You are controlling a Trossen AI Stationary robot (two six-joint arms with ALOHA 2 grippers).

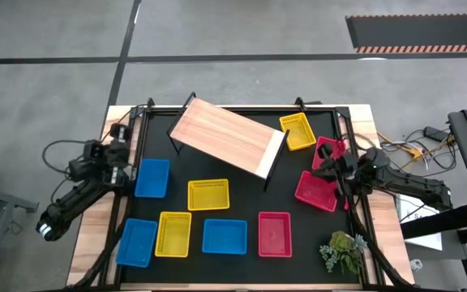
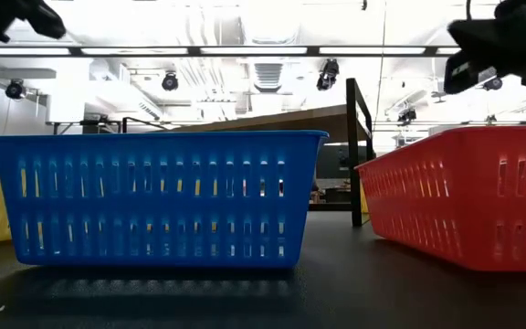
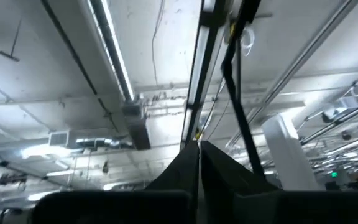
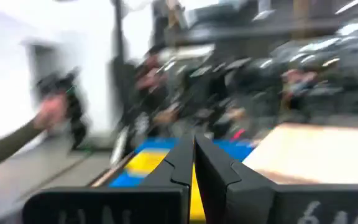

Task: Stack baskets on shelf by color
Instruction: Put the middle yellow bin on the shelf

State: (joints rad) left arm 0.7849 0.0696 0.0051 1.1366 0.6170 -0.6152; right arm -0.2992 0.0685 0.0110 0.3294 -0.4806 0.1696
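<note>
The wooden shelf point(image 1: 225, 138) stands askew at the table's far middle. Three yellow baskets point(image 1: 297, 131) point(image 1: 208, 195) point(image 1: 173, 234), three blue baskets point(image 1: 152, 178) point(image 1: 136, 242) point(image 1: 224, 236) and three red baskets point(image 1: 328, 151) point(image 1: 314, 191) point(image 1: 275, 234) lie singly on the black table top. My right gripper point(image 4: 193, 163) is shut and empty, above the two right-hand red baskets point(image 1: 329, 169). My left gripper point(image 3: 199, 163) is shut and empty at the table's left edge point(image 1: 118, 154), pointing up at the ceiling.
A green plant sprig point(image 1: 343, 250) lies at the near right corner. The low view shows a blue basket point(image 2: 158, 196) and a red basket point(image 2: 464, 196) close up. A person's arm point(image 4: 17, 146) shows beyond the table. Cables lie at both sides.
</note>
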